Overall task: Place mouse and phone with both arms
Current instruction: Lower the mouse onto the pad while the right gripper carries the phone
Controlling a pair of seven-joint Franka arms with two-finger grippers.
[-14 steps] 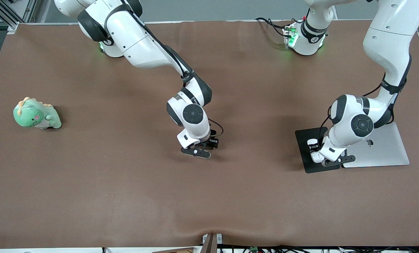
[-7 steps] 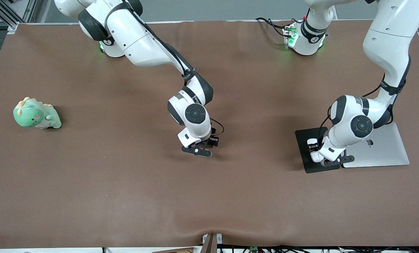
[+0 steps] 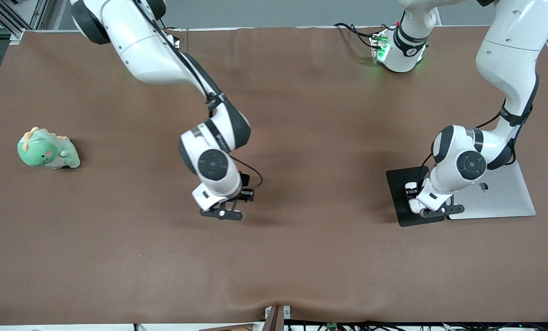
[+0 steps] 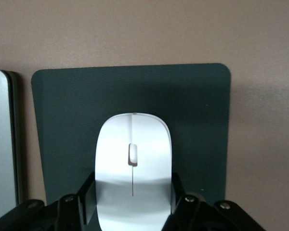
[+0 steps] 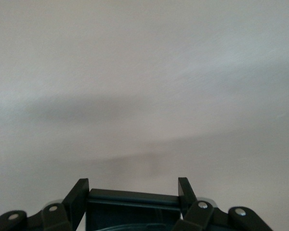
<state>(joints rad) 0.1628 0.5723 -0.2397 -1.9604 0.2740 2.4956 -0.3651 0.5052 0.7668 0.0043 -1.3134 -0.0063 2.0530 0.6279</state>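
Observation:
The white mouse point(image 4: 133, 159) sits between the fingers of my left gripper point(image 4: 133, 195), which is shut on its sides. That gripper point(image 3: 432, 211) hangs low over the black mat point(image 3: 399, 195), and the mat point(image 4: 197, 120) spreads under the mouse in the left wrist view. I cannot tell whether the mouse touches the mat. My right gripper point(image 3: 223, 214) is over bare brown table near the middle. It is shut on the black phone point(image 5: 132, 209), whose top edge spans the gap between its fingers point(image 5: 80, 192). The front view hides the phone under the hand.
A closed silver laptop point(image 3: 499, 193) lies against the mat toward the left arm's end of the table; its edge point(image 4: 2, 144) shows beside the mat. A green plush dinosaur point(image 3: 48, 149) sits toward the right arm's end. Brown cloth covers the table.
My right arm has swung toward its own end of the table and a little lower in the front view, carrying the phone. The left gripper has barely shifted over the mat.

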